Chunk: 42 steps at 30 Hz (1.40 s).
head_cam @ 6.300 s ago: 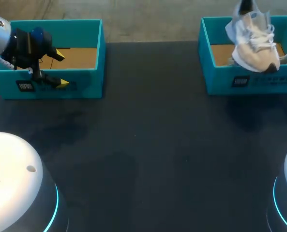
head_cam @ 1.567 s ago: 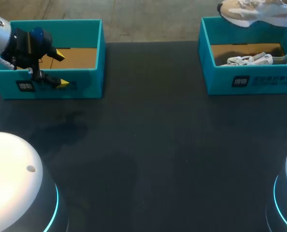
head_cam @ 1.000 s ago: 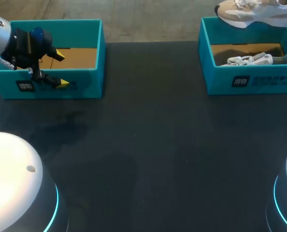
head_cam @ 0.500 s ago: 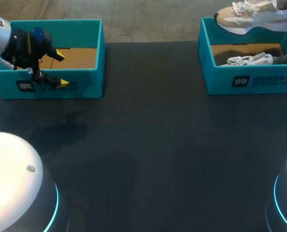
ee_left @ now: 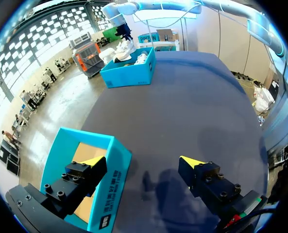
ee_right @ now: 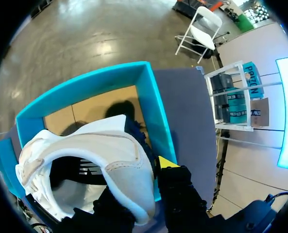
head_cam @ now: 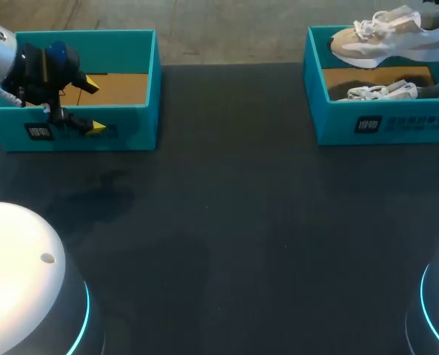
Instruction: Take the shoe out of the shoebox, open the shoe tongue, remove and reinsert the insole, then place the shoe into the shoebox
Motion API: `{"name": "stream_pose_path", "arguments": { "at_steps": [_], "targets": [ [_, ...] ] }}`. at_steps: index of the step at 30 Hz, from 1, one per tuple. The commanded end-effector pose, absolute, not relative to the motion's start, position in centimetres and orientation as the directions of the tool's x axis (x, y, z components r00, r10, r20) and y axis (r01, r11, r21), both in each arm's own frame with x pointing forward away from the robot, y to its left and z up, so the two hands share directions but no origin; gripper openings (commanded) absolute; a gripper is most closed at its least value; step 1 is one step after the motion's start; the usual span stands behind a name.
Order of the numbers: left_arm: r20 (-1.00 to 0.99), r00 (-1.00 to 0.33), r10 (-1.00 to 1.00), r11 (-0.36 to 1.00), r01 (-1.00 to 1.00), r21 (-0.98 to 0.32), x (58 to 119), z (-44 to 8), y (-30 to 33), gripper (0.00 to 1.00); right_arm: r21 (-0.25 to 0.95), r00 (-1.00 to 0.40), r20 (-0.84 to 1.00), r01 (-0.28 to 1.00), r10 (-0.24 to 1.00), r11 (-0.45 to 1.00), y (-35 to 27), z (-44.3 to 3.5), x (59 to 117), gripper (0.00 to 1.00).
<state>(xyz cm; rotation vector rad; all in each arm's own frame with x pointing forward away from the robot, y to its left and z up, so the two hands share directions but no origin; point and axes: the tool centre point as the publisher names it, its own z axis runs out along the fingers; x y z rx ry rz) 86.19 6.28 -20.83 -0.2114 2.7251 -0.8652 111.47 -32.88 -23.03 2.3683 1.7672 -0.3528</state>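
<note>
The right gripper (ee_right: 141, 182) pinches the heel collar of a beige-and-white sneaker (head_cam: 386, 41), holding it just above the far-right shoebox (head_cam: 382, 127), where a second shoe (head_cam: 378, 92) lies. The left gripper (head_cam: 93, 106) hangs with jaws spread astride the near wall of the far-left shoebox (head_cam: 130, 137). Putting the shoe back looks nearly done. Lowering it into the box and letting go are left.
</note>
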Motion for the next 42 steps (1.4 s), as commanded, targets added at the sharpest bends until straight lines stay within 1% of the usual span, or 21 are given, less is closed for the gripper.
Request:
{"name": "stream_pose_path", "arguments": {
  "at_steps": [1, 13, 30, 42],
  "targets": [
    [-0.214, -0.952, -0.218, 0.812, -0.056, -0.581, 86.2, -20.8, 6.3, 1.0, -0.011, 0.272, -0.285, 0.958, 0.919, -0.287, -32.7, -23.4, 111.2, 0.0],
    [-0.214, -0.952, -0.218, 0.812, -0.056, -0.581, 86.2, -20.8, 6.3, 1.0, -0.022, 0.254, -0.311, 0.961, 0.916, -0.274, -32.0, -24.7, 110.5, 0.0],
    [-0.214, -0.952, -0.218, 0.812, -0.056, -0.581, 86.2, -20.8, 6.3, 1.0, -0.034, 0.285, -0.323, 0.95, 0.903, -0.311, -32.1, -26.6, 109.5, 0.0],
    [-0.214, -0.952, -0.218, 0.812, -0.056, -0.581, 86.2, -20.8, 6.3, 1.0, -0.014, 0.306, -0.33, 0.944, 0.893, -0.329, -32.8, -27.0, 109.6, 0.0]
  ]
}}
